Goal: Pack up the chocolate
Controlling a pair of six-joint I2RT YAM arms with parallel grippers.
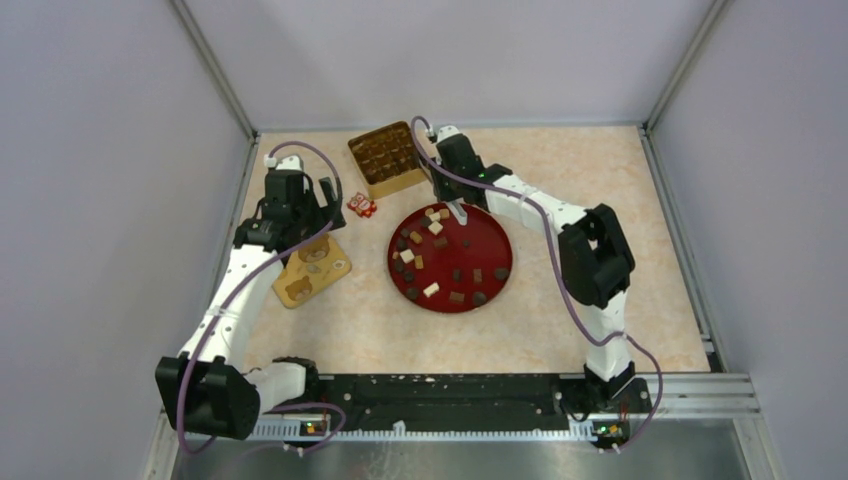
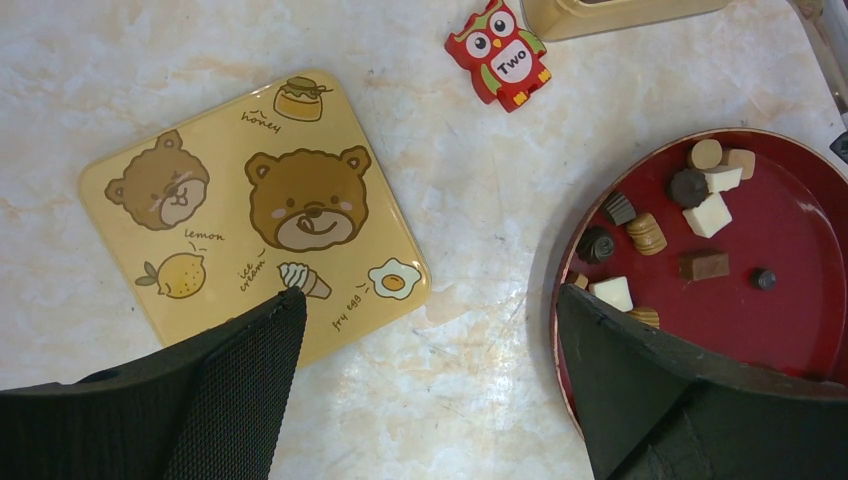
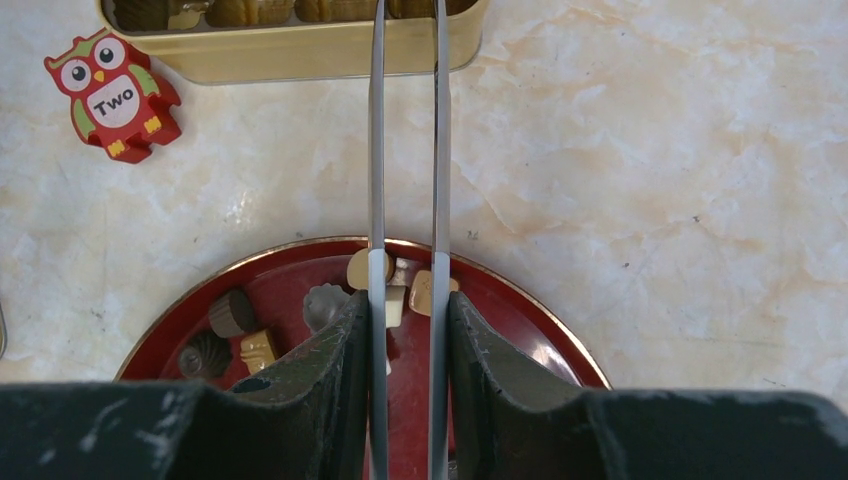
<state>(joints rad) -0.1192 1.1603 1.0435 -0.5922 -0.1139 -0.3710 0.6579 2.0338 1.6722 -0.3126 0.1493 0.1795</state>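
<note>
Brown, tan and cream-white chocolate (image 2: 708, 214) pieces lie scattered on the red plate (image 2: 790, 290), and the gold tin (image 3: 300, 55) behind it holds an empty tray. The right gripper (image 3: 405, 305) is clamped narrowly on metal tweezers (image 3: 376, 150) above the plate's far part. The left gripper (image 2: 430, 295) hangs with jaws wide between the bear lid (image 2: 260, 200) and the plate.

White arms (image 1: 235, 290), black joints (image 1: 598, 255), purple cables (image 1: 300, 147)
</note>
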